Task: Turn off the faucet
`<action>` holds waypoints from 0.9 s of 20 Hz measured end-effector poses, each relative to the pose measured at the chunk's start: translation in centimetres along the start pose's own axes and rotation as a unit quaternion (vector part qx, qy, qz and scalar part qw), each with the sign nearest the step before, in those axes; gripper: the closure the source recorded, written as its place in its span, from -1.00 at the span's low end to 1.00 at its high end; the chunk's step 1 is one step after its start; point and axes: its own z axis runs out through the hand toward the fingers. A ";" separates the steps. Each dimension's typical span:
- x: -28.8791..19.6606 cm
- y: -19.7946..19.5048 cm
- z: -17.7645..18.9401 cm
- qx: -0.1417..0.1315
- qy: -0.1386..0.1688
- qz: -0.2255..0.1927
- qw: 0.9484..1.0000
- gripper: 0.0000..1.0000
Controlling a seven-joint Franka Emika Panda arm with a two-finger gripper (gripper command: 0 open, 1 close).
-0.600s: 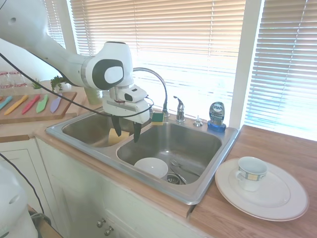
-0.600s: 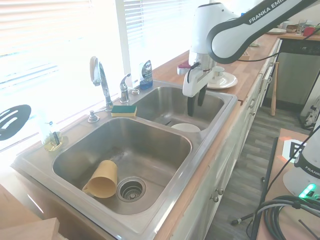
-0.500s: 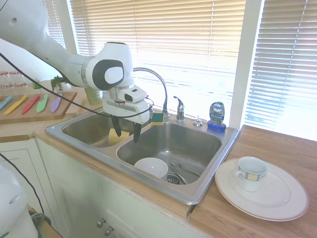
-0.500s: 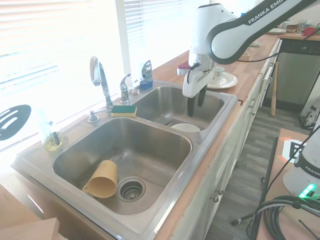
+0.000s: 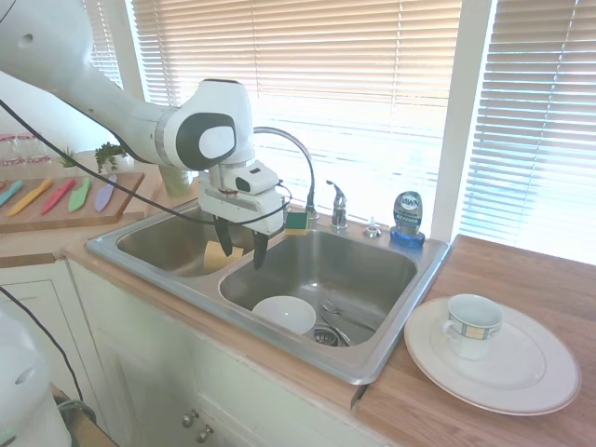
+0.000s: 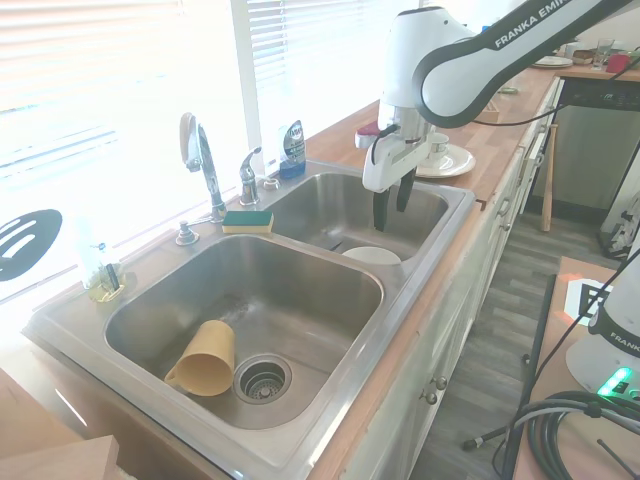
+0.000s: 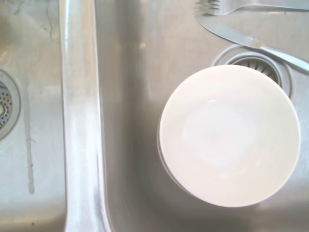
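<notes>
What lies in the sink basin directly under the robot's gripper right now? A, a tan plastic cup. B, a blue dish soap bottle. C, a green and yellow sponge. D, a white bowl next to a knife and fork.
D: the wrist view looks straight down on the round white bowl beside the drain, with the metal knife and metal fork lying just past it.

You see the sink (image 5: 391, 358) set in the counter (image 5: 521, 279), with the faucet (image 5: 300, 172) behind the divider between its two basins and the soap bottle (image 5: 407, 219) on the rim further right. In the right basin lie a bowl (image 5: 284, 314) and cutlery (image 5: 337, 321); a cup (image 6: 203, 357) lies in the other. A plate (image 5: 521, 372) carrying a mug (image 5: 471, 326) stands on the counter right of the sink.
</notes>
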 end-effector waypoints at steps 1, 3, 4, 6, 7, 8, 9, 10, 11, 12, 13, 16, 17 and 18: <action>0.0 0.0 0.0 0.000 0.000 0.000 1.000 1.00; 0.0 0.0 0.0 0.000 0.000 0.001 1.000 1.00; 0.1 0.0 0.0 0.000 0.000 0.002 1.000 1.00; 0.1 0.1 0.0 0.000 0.000 0.002 1.000 1.00; 0.1 0.1 0.0 0.000 0.000 0.002 1.000 1.00; 0.1 0.1 0.0 0.000 0.000 0.003 1.000 1.00; 0.1 0.1 0.0 0.000 0.000 0.003 1.000 1.00; 0.1 0.1 0.0 0.000 0.000 0.003 1.000 1.00; 0.2 0.1 0.0 0.001 0.000 0.003 1.000 1.00; 0.2 0.0 -0.1 0.001 0.001 0.003 1.000 1.00; 0.3 -0.2 -0.2 0.002 0.001 0.003 1.000 1.00; 1.0 -1.2 -0.6 0.007 0.005 0.004 1.000 1.00; 1.3 -1.9 -0.8 0.009 0.007 0.004 1.000 1.00; 1.8 -2.8 -0.9 0.011 0.009 0.006 1.000 1.00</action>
